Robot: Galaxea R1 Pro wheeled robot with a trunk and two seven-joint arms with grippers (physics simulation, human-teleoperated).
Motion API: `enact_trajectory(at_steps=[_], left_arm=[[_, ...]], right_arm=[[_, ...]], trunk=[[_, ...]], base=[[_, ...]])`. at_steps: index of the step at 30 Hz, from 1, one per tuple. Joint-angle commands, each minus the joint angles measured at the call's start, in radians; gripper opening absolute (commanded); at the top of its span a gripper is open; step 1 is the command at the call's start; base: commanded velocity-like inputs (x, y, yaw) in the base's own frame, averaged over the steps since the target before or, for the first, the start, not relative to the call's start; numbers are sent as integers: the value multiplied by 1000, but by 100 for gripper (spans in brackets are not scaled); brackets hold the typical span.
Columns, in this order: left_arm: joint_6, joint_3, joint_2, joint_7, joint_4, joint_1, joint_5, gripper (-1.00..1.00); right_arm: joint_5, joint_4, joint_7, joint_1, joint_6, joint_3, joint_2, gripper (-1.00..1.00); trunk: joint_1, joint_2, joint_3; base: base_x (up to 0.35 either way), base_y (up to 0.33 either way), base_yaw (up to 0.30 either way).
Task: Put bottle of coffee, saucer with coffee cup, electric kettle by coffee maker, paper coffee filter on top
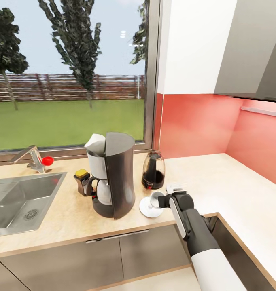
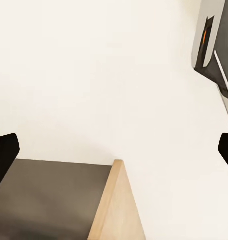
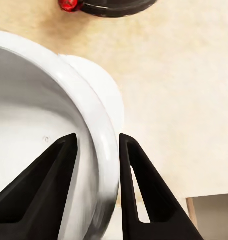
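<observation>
Right arm outstretched, jaws of its right gripper [image 3: 97, 145] astride a thin rim; left gripper [image 2: 114, 150] spread wide.

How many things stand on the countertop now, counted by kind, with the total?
Coffee maker: 1
Paper filter on top of it: 1
Bottle of coffee: 1
Electric kettle: 1
Saucer: 1
Coffee cup, on the saucer: 1
Total: 6

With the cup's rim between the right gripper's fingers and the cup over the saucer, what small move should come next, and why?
Probably open the right gripper and lift straight up. In the right wrist view its fingers pinch the coffee cup wall, one inside and one outside, and the saucer shows just beneath. In the head view the cup sits over the saucer beside the coffee maker. Whether it already rests there, I cannot tell.
</observation>
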Motion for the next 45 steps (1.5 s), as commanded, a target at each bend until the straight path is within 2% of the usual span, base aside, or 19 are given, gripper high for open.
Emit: enact_trajectory(at_steps=[1,6,45], left_arm=[[2,-9,0,1,0,-1,10,100],[2,-9,-1,2,0,-1,10,100],[2,-9,-1,2,-1,-1,10,100]], right_arm=[[3,8,-2,-1,5,1,0,-100],[3,44,0,-1,4,0,0,-100],[3,93,2,-1,4,0,0,-100]], trunk=[[1,-2,-2],[1,-2,-2],[1,-2,-2]], base=[[32,14,0],[32,18,0],[50,11,0]])
